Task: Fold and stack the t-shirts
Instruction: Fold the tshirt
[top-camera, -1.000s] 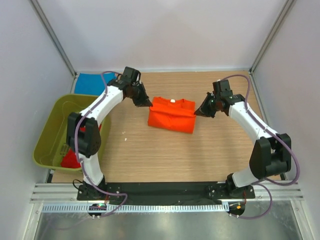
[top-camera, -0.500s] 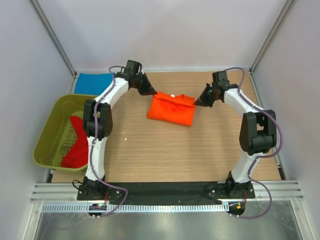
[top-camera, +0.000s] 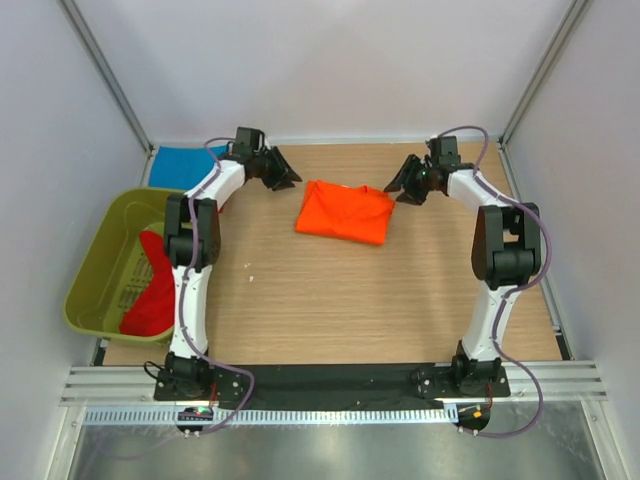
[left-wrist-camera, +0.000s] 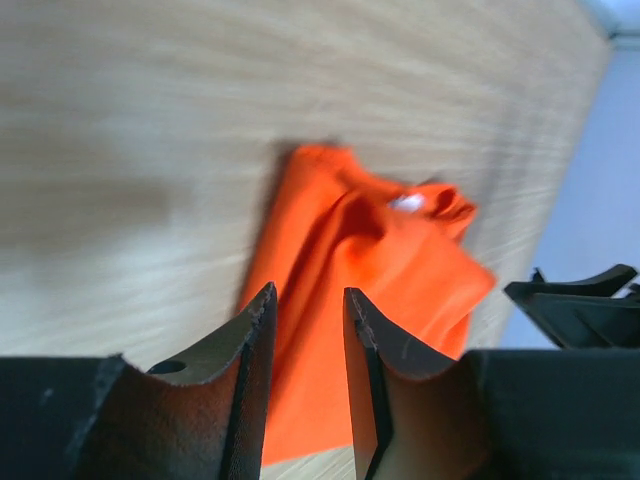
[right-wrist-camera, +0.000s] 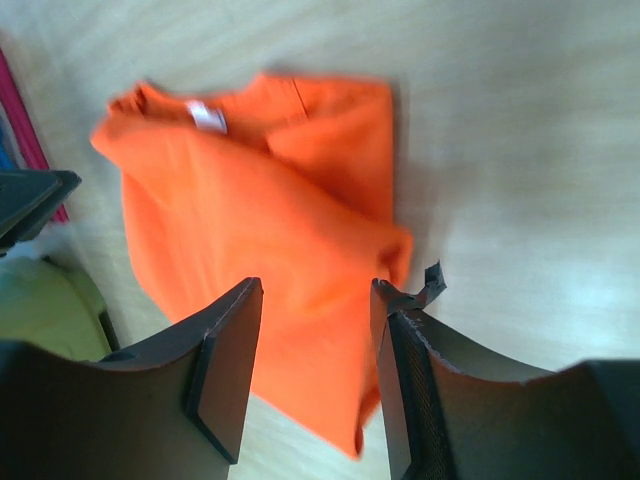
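Observation:
The orange t-shirt (top-camera: 345, 212) lies folded on the wooden table at mid-back, its white neck label (right-wrist-camera: 207, 117) facing up. My left gripper (top-camera: 290, 179) hovers just off the shirt's far left corner, open, with nothing between its fingers (left-wrist-camera: 250, 330). Off the far right corner, my right gripper (top-camera: 398, 189) is open too and holds nothing. Both wrist views look down past the fingertips onto the orange cloth (left-wrist-camera: 370, 260). A blue t-shirt (top-camera: 183, 165) lies flat at the back left. A red t-shirt (top-camera: 155, 290) is crumpled in the tub.
The olive-green plastic tub (top-camera: 95, 250) stands along the table's left edge, beside the left arm. White walls and metal posts close in the table on three sides. Bare wood runs from the orange shirt to the arm bases.
Both grippers held the orange shirt's far corners a second ago. They have opened, let go and drawn back toward the far edge. The shirt now lies flat.

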